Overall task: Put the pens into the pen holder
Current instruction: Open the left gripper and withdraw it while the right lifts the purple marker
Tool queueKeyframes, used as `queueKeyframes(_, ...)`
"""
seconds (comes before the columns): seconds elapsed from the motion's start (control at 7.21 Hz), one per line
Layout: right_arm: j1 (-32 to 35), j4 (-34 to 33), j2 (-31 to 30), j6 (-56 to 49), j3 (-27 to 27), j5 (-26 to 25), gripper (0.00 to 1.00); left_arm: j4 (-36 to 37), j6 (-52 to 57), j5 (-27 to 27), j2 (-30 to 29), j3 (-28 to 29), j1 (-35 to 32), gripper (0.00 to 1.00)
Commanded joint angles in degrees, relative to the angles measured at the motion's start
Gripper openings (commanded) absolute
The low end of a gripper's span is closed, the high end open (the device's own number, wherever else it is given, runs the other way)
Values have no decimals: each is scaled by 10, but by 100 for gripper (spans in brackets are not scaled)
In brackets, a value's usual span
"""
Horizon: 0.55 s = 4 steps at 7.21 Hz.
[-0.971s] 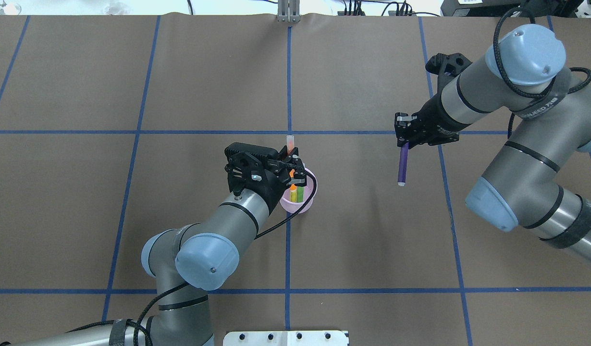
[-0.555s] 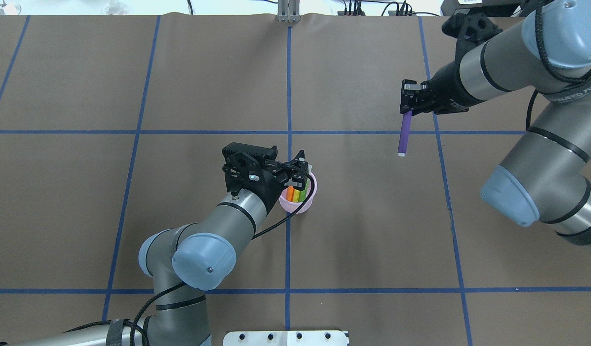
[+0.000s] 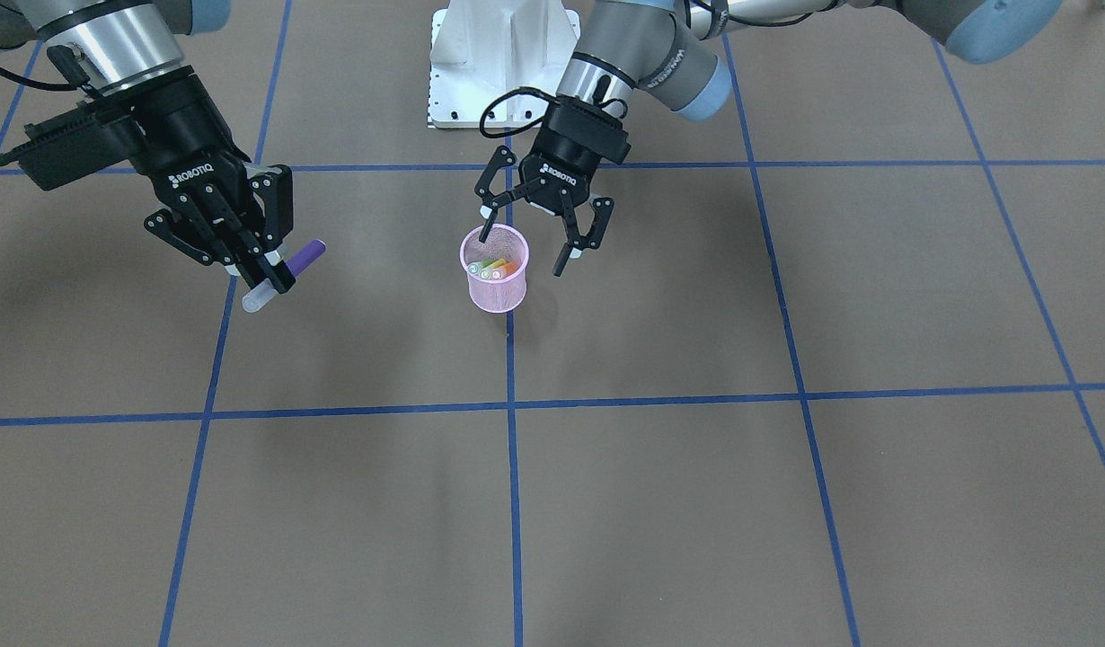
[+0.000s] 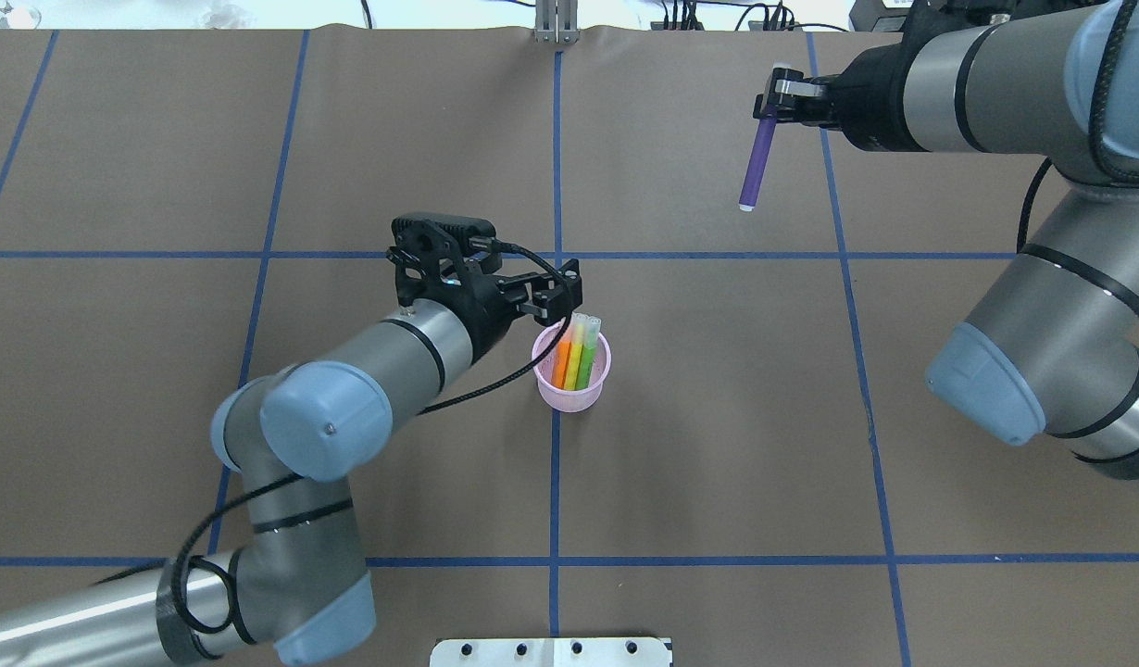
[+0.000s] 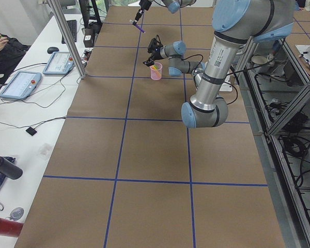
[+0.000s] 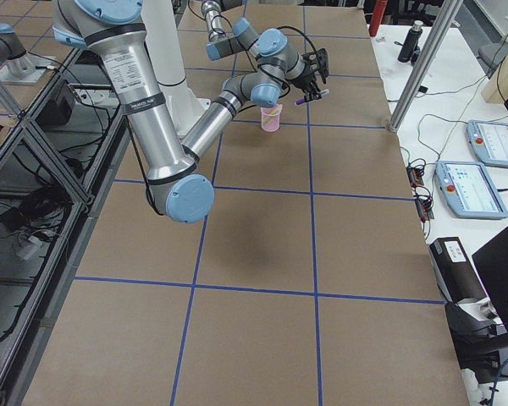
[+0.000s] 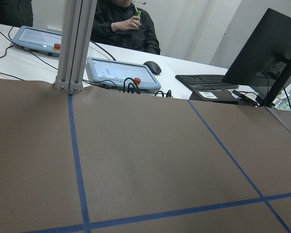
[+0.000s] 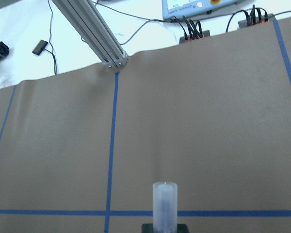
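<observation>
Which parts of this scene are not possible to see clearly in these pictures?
- Right wrist view: only the purple pen's pale cap shows; the bottom edge cuts off its body and the right gripper.
- Left wrist view: pen holder and left gripper lie outside the frame.
- Both side views: the pens inside the holder are too small to tell apart.

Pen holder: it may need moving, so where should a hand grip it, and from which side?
Probably pinch the solid rim of the pen holder from above, on the side nearest the robot's base, one finger inside, one outside. Its pens lean against the far rim, leaving that part free; the tapered mesh wall could slip in a side grip.
</observation>
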Motion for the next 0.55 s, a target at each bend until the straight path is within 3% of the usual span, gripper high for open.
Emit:
queueKeyframes(0.0,-40,29,1,0,3,-81,0,44,-11,-237,43,-11,-142,99)
queueKeyframes(0.14,-69,30,9,1,3,-133,0,120,-4,-394,42,-10,-231,99)
queueKeyframes(0.28,-103,33,14,1,3,-183,0,165,27,-497,41,-7,-299,99)
queueKeyframes(0.42,-147,33,19,1,2,-234,0,220,87,-538,42,-7,-331,99)
